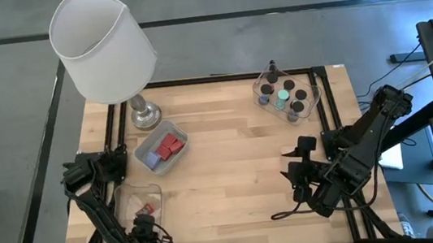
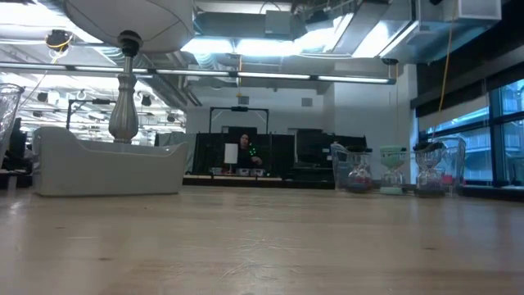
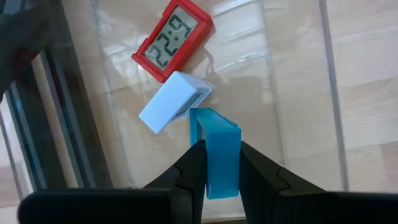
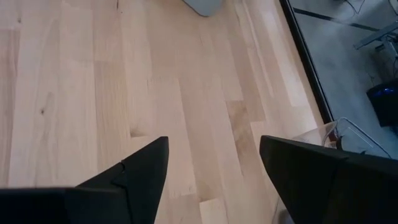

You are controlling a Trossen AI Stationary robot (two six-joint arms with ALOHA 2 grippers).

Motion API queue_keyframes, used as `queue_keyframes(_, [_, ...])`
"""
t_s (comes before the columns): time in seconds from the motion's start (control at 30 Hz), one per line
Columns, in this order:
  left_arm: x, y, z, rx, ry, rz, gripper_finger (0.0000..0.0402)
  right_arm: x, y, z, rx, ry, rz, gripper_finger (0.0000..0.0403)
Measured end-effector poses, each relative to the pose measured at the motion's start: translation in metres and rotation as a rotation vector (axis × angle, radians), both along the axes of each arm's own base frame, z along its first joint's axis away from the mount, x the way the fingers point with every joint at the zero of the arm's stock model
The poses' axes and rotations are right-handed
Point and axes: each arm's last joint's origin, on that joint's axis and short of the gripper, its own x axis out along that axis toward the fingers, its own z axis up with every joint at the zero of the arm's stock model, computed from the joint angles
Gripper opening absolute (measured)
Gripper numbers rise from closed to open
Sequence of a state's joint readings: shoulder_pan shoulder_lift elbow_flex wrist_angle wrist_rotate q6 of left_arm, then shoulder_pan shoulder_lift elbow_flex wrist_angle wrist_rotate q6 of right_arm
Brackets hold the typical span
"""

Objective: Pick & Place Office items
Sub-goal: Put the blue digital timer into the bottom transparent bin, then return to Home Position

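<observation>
My left gripper point(image 3: 222, 155) is at the table's near left point(image 1: 148, 227), shut on a translucent blue rectangular piece point(image 3: 214, 140). It hovers over a clear tray point(image 1: 131, 198) that holds a small red clock-like piece point(image 3: 173, 38) and a pale white-blue block point(image 3: 171, 104). My right gripper point(image 4: 214, 162) is open over bare wood at the near right point(image 1: 300, 169). A second tray point(image 1: 162, 148) holds red blocks. A third tray point(image 1: 287, 97) at the far right holds dark round caps and a teal piece. My left gripper pinches the blue piece between its two fingers, one on each long side point(image 3: 208, 168), at its end nearer the wrist. Its far end point(image 3: 214, 118) sticks out past the fingertips over the clear tray. Whether it touches the tray floor, I cannot tell.
A white-shaded lamp point(image 1: 103, 44) stands at the far left on a metal base point(image 1: 145, 113), beside the red-block tray. A black frame point(image 1: 327, 125) runs around the table's edges. Bare wood point(image 1: 237, 160) lies in the middle, between the trays.
</observation>
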State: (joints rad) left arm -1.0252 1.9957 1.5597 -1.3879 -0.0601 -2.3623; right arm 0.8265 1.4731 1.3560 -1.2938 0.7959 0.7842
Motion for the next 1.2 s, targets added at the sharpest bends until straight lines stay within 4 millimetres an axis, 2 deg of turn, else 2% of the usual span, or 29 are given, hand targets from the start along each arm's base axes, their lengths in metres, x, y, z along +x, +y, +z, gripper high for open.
queue_keyframes(0.23, [0.001, 0.001, 0.0, 0.0, 0.007, -0.01, 0.0087, 0.001, 0.001, 0.0, 0.009, -0.01, 0.009, 0.0256])
queue_keyframes(0.57, [0.008, 0.007, 0.005, -0.066, 0.085, -0.026, 0.0174, 0.001, 0.002, 0.0, 0.001, -0.006, 0.02, 0.0256])
queue_keyframes(0.77, [0.014, 0.022, 0.041, -0.205, 0.116, -0.024, 0.0193, 0.003, 0.003, 0.011, 0.05, -0.009, 0.026, 0.0256])
queue_keyframes(0.9, [0.013, 0.037, 0.069, -0.211, 0.005, -0.115, 0.0187, 0.003, 0.006, 0.023, 0.071, 0.048, 0.122, 0.0256])
queue_keyframes(1.03, [0.01, 0.052, 0.093, -0.221, -0.085, -0.251, 0.0183, 0.002, 0.008, 0.025, 0.091, 0.135, 0.221, 0.0256])
queue_keyframes(1.2, [0.011, 0.055, 0.107, -0.259, -0.213, -0.298, 0.0182, 0.001, 0.009, 0.024, 0.129, 0.171, 0.235, 0.0256])
